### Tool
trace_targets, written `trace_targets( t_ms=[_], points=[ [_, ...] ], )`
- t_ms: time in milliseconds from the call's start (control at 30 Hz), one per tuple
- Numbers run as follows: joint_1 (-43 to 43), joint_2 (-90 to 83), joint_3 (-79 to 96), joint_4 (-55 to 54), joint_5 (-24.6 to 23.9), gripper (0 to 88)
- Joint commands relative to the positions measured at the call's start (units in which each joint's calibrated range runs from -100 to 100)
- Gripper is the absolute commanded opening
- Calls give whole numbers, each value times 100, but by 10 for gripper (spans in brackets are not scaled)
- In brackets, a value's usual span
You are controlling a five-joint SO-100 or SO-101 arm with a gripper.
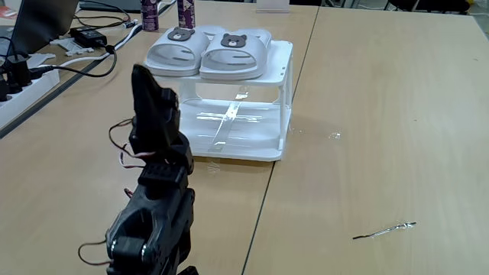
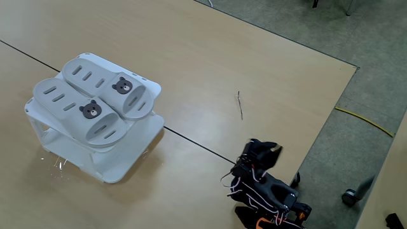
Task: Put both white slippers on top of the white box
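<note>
1. Both white slippers lie side by side on the flat top of the white box (image 1: pixel 260 149); in a fixed view one slipper (image 1: pixel 177 51) sits at the left and the other slipper (image 1: pixel 237 53) at its 3 o'clock, their sides touching.
2. Each slipper carries a grey-brown bear face on its strap; in the other fixed view the pair (image 2: pixel 95 102) lies slantwise across the box top.
3. The box stands on the wooden tabletop (image 1: pixel 382 114), with its glossy lower shelf bare under the slippers.
4. The black arm (image 1: pixel 157 198) is folded low at 7 o'clock from the box, well apart from it.
5. The end effector (image 2: pixel 266 150) points up from the folded arm; it holds nothing, and I cannot tell how far its jaws are parted.
6. A thin dark stick (image 1: pixel 384 230) lies on the tabletop at 4 o'clock from the box.
7. Cables and a power strip (image 1: pixel 23 84) lie at 10 o'clock.
</note>
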Motion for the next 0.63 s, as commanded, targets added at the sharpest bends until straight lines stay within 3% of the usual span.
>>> trace_targets(
  t_ms=[0,600],
  points=[
    [-126,-386,36,9,42,8],
    [-109,-369,36,9,42,8]
  ],
)
